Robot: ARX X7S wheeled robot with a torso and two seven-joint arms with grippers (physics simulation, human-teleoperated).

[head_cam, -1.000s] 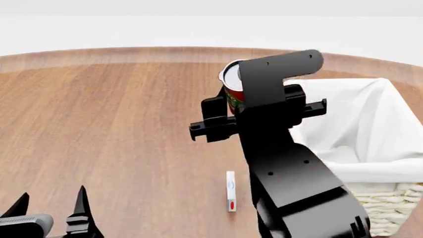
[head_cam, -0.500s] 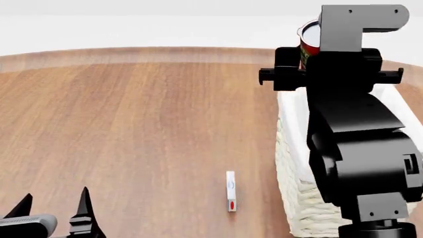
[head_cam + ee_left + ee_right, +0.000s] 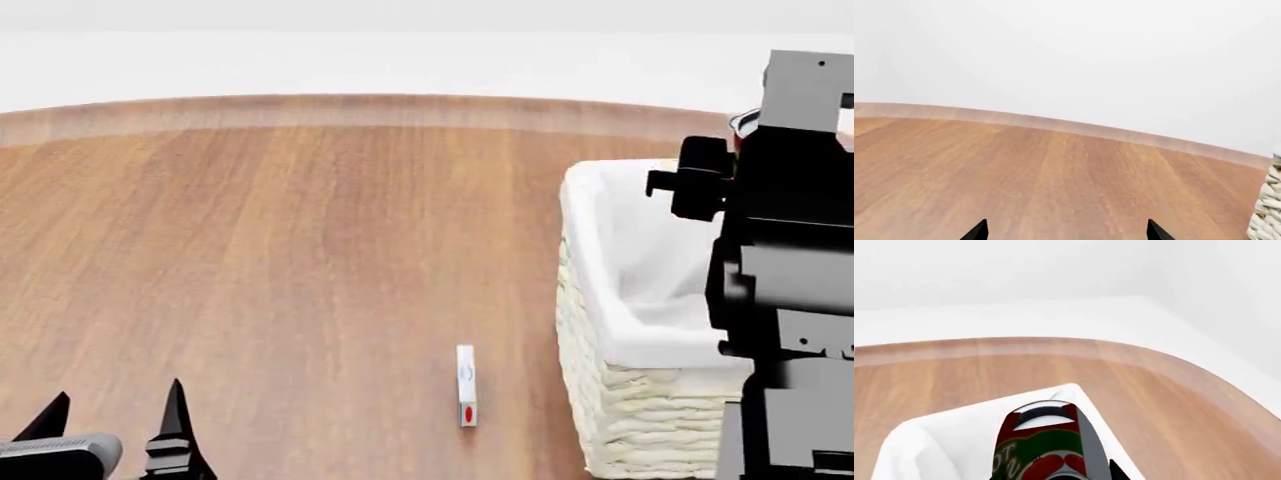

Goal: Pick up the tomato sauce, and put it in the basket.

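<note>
The tomato sauce can (image 3: 1044, 445), with a red and green label, is held in my right gripper (image 3: 1054, 475), which is shut on it. It hangs above the white cloth lining (image 3: 927, 445) of the basket. In the head view my right arm covers the basket's right part, and only a red sliver of the can (image 3: 742, 123) shows beside the right gripper (image 3: 734, 150). The cream wicker basket (image 3: 641, 420) stands at the right. My left gripper (image 3: 114, 425) is open and empty at the bottom left; its tips also show in the left wrist view (image 3: 1066, 231).
A small white stick with a red dot (image 3: 466, 398) lies on the wooden table left of the basket. The table's curved far edge (image 3: 334, 106) runs across the back. The basket's wicker side (image 3: 1267, 210) shows in the left wrist view.
My right arm has swung right with the can, from the table's middle to above the basket. The left gripper has not moved.
</note>
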